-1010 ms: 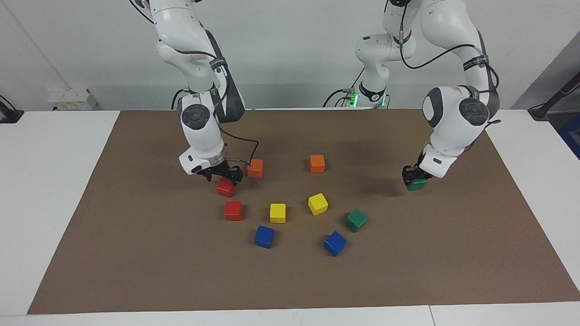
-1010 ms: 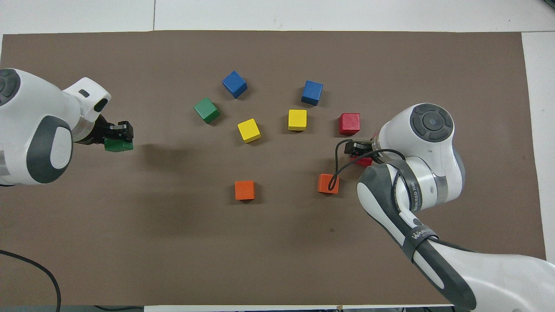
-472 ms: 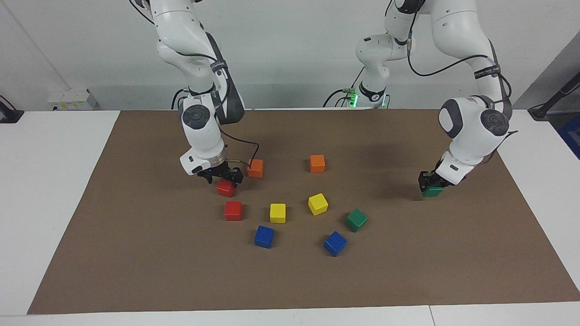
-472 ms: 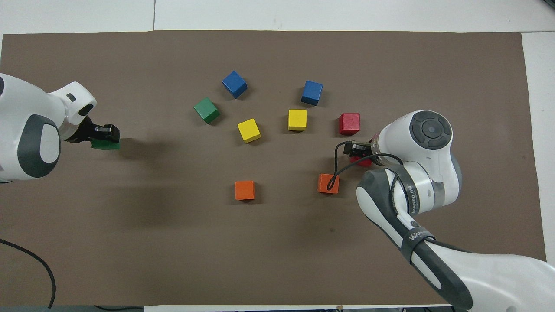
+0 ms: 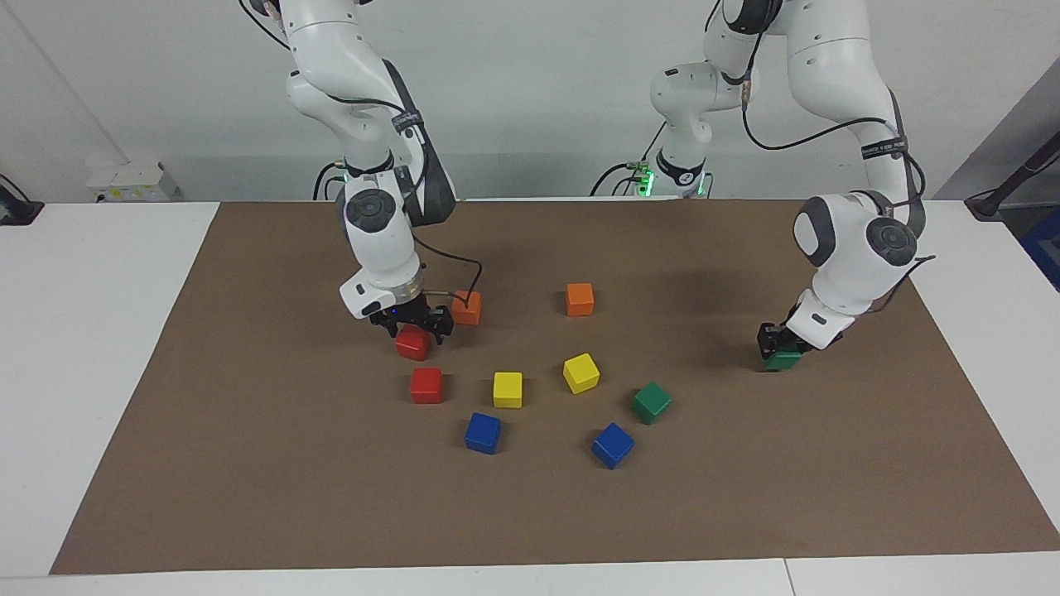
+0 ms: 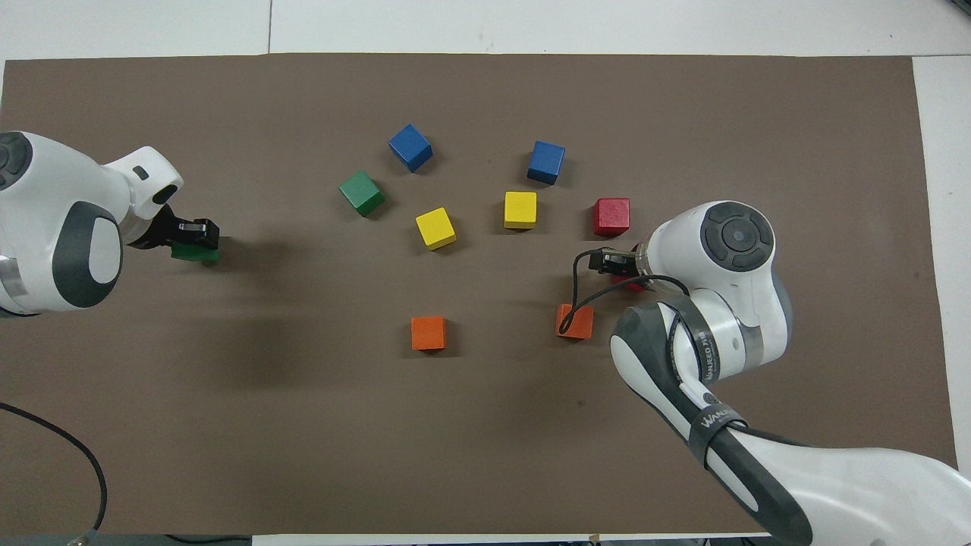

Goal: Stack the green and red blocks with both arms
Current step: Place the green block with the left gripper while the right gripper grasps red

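Left hand (image 5: 779,346) grips green block (image 5: 782,360); red block (image 5: 412,343) under right hand (image 5: 411,322).

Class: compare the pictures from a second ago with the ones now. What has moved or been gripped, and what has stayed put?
The left gripper, shut on a green block, carried it outward toward the left arm's end of the table, then slightly back, lower. The right gripper, open, shifted a little toward the orange block, still over a red block. The loose blocks stayed where they were.
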Controlling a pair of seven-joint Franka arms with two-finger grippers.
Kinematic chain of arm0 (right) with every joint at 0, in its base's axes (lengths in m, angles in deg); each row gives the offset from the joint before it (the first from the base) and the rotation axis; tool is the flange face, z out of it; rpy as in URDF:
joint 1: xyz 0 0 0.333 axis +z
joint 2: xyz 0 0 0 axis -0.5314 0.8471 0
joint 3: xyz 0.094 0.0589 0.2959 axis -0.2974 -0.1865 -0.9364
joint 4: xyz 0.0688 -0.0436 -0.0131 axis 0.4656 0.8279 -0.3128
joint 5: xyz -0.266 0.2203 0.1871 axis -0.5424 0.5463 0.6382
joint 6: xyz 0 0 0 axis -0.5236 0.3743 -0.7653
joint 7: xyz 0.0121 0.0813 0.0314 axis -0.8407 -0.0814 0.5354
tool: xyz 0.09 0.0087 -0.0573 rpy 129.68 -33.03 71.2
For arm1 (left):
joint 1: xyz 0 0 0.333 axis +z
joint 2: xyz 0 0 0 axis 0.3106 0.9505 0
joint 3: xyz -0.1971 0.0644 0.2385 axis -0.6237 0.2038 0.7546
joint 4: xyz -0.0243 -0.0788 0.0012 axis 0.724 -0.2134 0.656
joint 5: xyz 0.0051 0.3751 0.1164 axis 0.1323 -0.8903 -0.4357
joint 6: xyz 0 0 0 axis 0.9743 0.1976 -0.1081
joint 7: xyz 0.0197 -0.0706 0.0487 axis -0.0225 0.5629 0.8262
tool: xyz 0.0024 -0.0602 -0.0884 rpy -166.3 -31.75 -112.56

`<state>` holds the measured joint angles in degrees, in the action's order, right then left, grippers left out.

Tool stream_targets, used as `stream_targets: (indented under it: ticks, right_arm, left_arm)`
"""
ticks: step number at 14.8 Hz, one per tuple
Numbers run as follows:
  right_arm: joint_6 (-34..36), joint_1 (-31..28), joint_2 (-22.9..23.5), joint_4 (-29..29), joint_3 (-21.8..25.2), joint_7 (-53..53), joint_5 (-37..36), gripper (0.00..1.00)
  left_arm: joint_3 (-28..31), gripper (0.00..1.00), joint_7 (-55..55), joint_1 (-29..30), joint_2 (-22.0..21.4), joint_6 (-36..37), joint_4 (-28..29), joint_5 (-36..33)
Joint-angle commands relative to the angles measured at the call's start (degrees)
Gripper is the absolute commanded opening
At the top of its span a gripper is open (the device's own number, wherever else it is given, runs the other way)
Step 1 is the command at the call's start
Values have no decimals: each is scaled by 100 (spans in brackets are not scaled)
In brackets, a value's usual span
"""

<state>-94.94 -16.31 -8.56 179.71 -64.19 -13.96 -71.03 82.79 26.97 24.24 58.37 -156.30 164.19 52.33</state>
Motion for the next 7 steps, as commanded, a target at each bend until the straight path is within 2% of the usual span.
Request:
stream_targets:
  ticks: [1, 7]
  right_arm:
    - [-139, 3, -13, 77, 4, -102, 66, 100]
    - [-139, -32, -4, 77, 4, -102, 66, 100]
  left_arm:
    - [-2, 0, 142, 1, 66, -75, -15, -85]
    - [6, 0, 388, 19, 48, -4, 20, -85]
